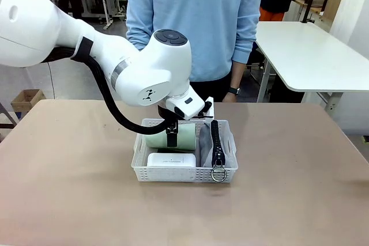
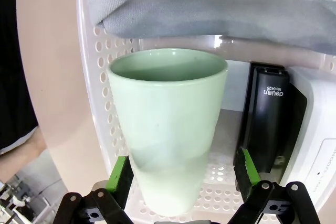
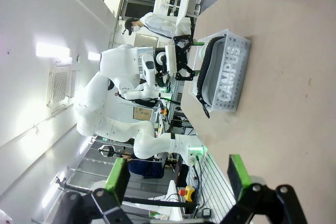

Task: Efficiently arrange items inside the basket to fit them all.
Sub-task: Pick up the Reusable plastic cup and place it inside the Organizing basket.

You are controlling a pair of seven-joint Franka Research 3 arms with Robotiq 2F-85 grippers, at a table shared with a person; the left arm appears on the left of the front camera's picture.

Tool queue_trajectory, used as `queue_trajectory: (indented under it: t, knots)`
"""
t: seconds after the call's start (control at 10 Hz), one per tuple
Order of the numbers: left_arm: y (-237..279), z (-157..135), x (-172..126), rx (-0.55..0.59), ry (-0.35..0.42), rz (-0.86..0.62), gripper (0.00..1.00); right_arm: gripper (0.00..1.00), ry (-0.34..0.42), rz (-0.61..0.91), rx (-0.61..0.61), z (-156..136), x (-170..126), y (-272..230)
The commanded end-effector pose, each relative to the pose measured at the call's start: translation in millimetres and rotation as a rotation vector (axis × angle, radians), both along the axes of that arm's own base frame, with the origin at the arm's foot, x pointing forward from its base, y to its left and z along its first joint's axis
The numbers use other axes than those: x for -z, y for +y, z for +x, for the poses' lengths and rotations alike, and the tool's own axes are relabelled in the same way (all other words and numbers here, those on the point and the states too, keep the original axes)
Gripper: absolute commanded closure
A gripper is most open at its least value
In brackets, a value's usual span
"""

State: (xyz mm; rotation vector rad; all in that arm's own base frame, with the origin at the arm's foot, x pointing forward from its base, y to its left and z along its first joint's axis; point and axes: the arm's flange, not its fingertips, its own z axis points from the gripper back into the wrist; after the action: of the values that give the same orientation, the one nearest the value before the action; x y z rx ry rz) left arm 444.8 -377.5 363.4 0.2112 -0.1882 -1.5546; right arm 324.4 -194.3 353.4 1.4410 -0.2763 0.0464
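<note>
The left jaws (image 2: 181,174) are spread around the lower part of the green cup (image 2: 167,129), a pad at each side, whether touching cannot be told. The cup is lying in the basket (image 1: 183,174), beside a black object (image 2: 265,116) and the white box (image 1: 170,159). The grey pouch (image 1: 218,145) is stood on edge along the basket's right side. The right jaws (image 3: 176,174) are held spread and empty, well apart from the basket, above the tabletop (image 1: 69,171)

I see my left arm's gripper (image 1: 171,136) lowered into the shallow white perforated plastic basket (image 1: 184,173), beside a pale green cup (image 1: 185,137), white rounded box (image 1: 170,159) and grey zip pouch (image 1: 217,145).
</note>
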Motion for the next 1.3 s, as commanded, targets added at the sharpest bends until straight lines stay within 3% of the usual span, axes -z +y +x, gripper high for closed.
queue_trajectory:
  t: [0.0,0.2,0.4,0.7,1.0,1.1,1.2]
  knots:
    - [4,-5,-8,-0.011,-0.007,-0.017,0.00,0.00,0.012,-0.014,-0.003,-2,-3,0]
    - [12,-19,-30,0.006,0.031,-0.050,0.00,0.00,0.012,-0.014,-0.003,-2,-3,0]
    - [46,-54,-91,0.035,0.083,-0.180,0.00,0.00,0.012,-0.014,-0.003,-2,-3,0]
    - [157,-83,-163,-0.063,0.214,-0.407,0.00,0.00,0.012,-0.014,-0.003,-2,-3,0]
    - [292,-90,-178,-0.185,0.254,-0.677,0.00,0.00,0.012,-0.014,-0.003,-2,-3,0]
    - [341,-93,-171,-0.183,0.308,-0.790,0.00,0.00,0.012,-0.014,-0.003,-2,-3,0]
    - [401,-91,-155,-0.269,0.329,-0.923,0.00,0.00,0.012,-0.014,-0.003,-2,-3,0]
